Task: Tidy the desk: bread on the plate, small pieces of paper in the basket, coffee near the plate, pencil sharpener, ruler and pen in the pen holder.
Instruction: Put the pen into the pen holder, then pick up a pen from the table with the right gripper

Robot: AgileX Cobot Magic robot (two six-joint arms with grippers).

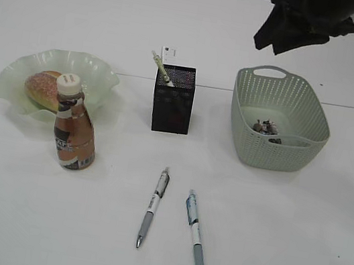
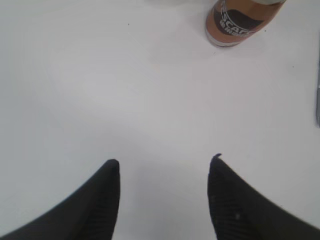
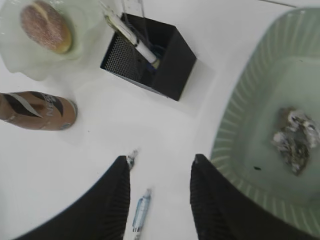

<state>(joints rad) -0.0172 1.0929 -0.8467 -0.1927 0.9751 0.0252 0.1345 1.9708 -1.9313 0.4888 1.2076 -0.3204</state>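
Two pens [image 1: 153,207] loose before pen holder [image 1: 173,99]; both hands [image 2: 164,172] [image 3: 160,167] spread, empty.

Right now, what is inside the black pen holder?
A white pen-like item leans out of the pen holder, and a clear ruler sticks up behind it. The mesh walls cover the holder's bottom, so a sharpener cannot be confirmed.

Crumpled paper [image 3: 295,140] in basket [image 3: 240,130].
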